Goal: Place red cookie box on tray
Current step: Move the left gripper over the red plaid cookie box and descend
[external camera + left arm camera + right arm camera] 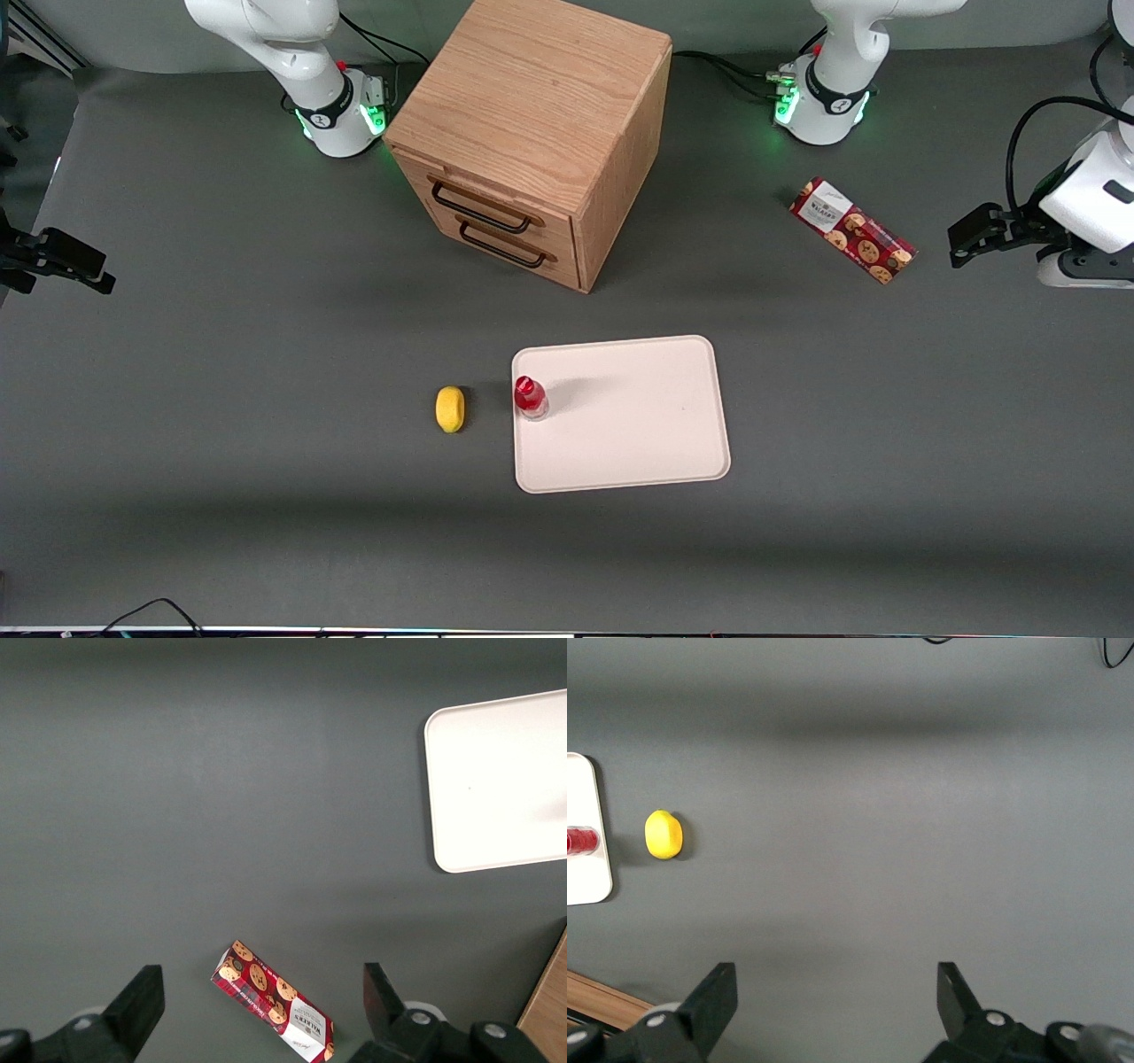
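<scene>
Front view: one red cookie box (853, 230), one tray (638, 443), gripper (961, 244) apart.

The left arm's hand (263, 1010) hangs high, fingers (142, 997) spread wide.

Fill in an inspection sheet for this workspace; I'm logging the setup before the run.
Surface: dark grey table.
Job's things: red cookie box flat on the table, off the tray.
Clutter: red-capped bottle upright on the tray; yellow lemon beside the tray; wooden drawer cabinet.
Grippers: left gripper open, empty, above the box.
Cables: black cables by the arm bases.
Surroundings: pale wall behind, floor and equipment past the table's left edge.
</scene>
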{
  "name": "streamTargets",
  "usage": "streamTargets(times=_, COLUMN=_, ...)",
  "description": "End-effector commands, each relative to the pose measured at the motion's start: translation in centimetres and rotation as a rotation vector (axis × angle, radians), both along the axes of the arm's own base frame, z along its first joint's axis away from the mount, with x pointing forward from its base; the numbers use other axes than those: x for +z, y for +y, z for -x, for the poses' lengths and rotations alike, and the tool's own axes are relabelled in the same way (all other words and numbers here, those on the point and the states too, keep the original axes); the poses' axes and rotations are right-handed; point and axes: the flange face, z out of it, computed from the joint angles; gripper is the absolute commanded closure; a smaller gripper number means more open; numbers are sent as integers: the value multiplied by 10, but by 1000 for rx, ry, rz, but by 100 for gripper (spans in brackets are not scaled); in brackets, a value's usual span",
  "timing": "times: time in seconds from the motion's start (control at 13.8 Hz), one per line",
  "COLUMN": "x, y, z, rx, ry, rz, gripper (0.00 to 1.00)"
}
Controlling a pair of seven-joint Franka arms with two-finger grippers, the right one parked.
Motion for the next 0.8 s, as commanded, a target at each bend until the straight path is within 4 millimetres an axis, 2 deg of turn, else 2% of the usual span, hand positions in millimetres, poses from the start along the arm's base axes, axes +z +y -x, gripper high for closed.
streamTargets(times=0.0, x=6, y=-3, z=-1, rx=1, ry=12, rz=-17, gripper=0)
streamTargets(times=0.22, x=3, y=-6, z=1, rx=12, ry=31, rz=-19, gripper=0)
streamTargets(times=0.43, x=1, y=-15, z=4, rx=99, ry=48, rz=-24, gripper=0)
streamTargets(times=0.72, x=-6, y=-14, z=8, rx=120, ry=83, rz=-22, gripper=0)
